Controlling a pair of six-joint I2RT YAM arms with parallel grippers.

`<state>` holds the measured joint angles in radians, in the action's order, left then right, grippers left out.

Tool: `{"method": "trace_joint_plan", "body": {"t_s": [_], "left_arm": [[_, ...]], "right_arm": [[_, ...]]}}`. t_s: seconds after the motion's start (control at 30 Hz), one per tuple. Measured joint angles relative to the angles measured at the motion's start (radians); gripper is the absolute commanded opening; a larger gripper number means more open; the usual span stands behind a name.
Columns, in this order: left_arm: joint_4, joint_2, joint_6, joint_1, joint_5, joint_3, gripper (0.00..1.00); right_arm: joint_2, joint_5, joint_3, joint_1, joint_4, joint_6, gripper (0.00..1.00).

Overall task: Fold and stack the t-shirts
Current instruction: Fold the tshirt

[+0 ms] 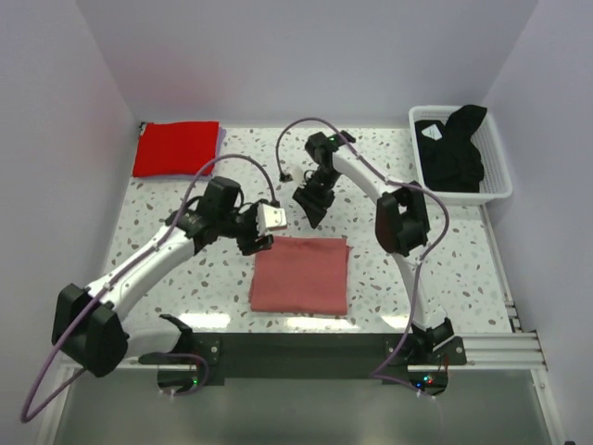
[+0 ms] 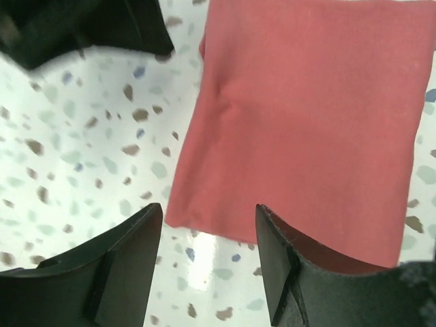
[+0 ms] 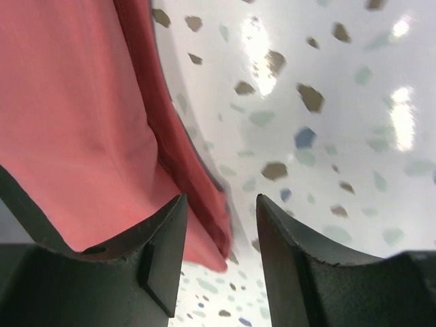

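the folded salmon-pink t-shirt [image 1: 299, 275] lay flat on the table [image 1: 445, 269], left fingers [image 2: 122, 266] spread and empty by its far-left corner, right fingers [image 3: 153, 252] spread and empty over its far edge, red t-shirt [image 1: 176, 148] beyond-left, black t-shirt [image 1: 451, 148] beyond-right in the basket [image 1: 463, 197].

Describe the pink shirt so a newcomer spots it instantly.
On the speckled table, look at the middle near the front edge. The salmon-pink t-shirt lies there, folded flat; the red t-shirt sits far-left, the black t-shirt in the basket.
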<state>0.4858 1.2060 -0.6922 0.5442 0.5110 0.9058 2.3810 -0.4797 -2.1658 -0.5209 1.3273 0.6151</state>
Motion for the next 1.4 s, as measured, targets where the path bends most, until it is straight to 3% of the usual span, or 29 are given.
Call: {"method": "trace_joint_plan", "body": {"t_s": [0.23, 0.37, 0.63, 0.77, 1.0, 1.23, 1.33, 1.4], "left_arm": [[0.188, 0.364, 0.029, -0.206, 0.161, 0.239, 0.66], [0.253, 0.525, 0.018, -0.226, 0.174, 0.348, 0.67], [0.335, 0.723, -0.013, -0.229, 0.183, 0.492, 0.65], [0.362, 0.766, -0.035, -0.229, 0.174, 0.493, 0.64], [0.375, 0.769, -0.066, -0.23, 0.157, 0.481, 0.52], [0.391, 0.769, -0.084, -0.24, 0.153, 0.471, 0.5], [0.397, 0.769, -0.087, -0.248, 0.154, 0.471, 0.43], [0.402, 0.769, -0.089, -0.251, 0.155, 0.471, 0.32]], "right_arm": [[-0.154, 0.011, 0.083, 0.158, -0.009, 0.058, 0.5], [-0.23, -0.002, 0.233, 0.207, 0.0, 0.077, 0.52], [-0.216, -0.037, 0.386, 0.154, -0.016, 0.076, 0.56], [-0.207, -0.04, 0.39, 0.153, -0.036, 0.076, 0.56], [-0.205, -0.046, 0.406, 0.142, -0.04, 0.085, 0.49], [-0.195, -0.061, 0.416, 0.127, -0.032, 0.108, 0.47], [-0.192, -0.058, 0.424, 0.128, -0.034, 0.112, 0.37], [-0.19, -0.054, 0.426, 0.128, -0.037, 0.116, 0.25]]}}
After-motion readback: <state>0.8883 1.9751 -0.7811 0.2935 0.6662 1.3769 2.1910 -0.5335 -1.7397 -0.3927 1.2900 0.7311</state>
